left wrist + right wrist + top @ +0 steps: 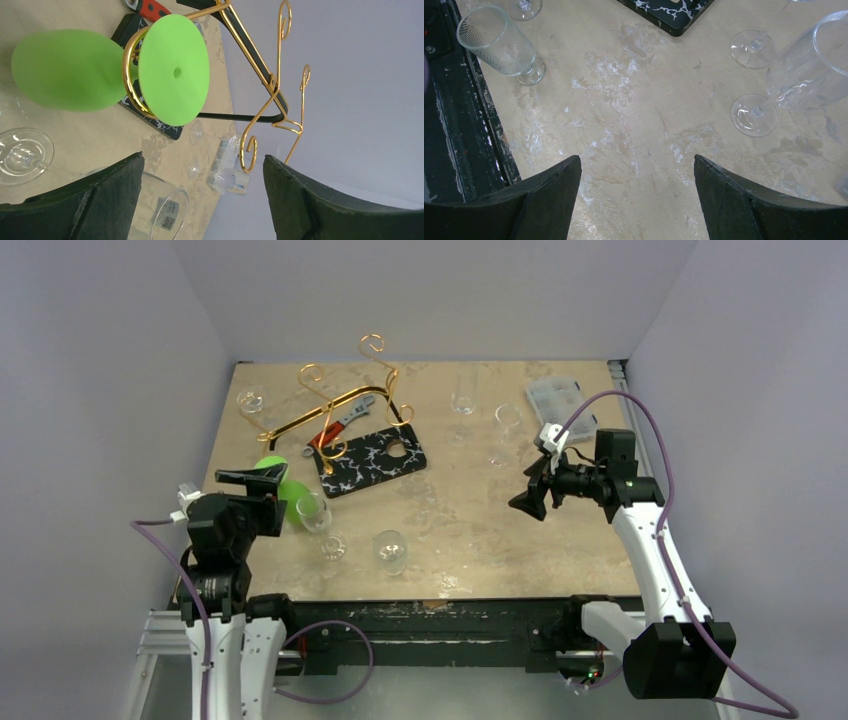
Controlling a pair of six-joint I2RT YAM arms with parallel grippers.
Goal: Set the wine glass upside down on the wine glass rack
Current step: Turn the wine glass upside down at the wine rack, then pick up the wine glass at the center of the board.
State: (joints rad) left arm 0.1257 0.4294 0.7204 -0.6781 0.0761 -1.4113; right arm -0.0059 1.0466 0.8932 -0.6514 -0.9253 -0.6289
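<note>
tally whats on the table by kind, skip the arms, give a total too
green wine glass: 1
clear glasses: 5
gold wine glass rack: 1
black veined board: 1
red-handled wrench: 1
clear plastic box: 1
total: 10

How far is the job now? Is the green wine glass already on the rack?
Looks done: the green wine glass hangs bowl-down, its stem inside a gold loop of the wine glass rack. In hand: nothing; the left gripper is open and apart from it. Left: likely only backing away.
</note>
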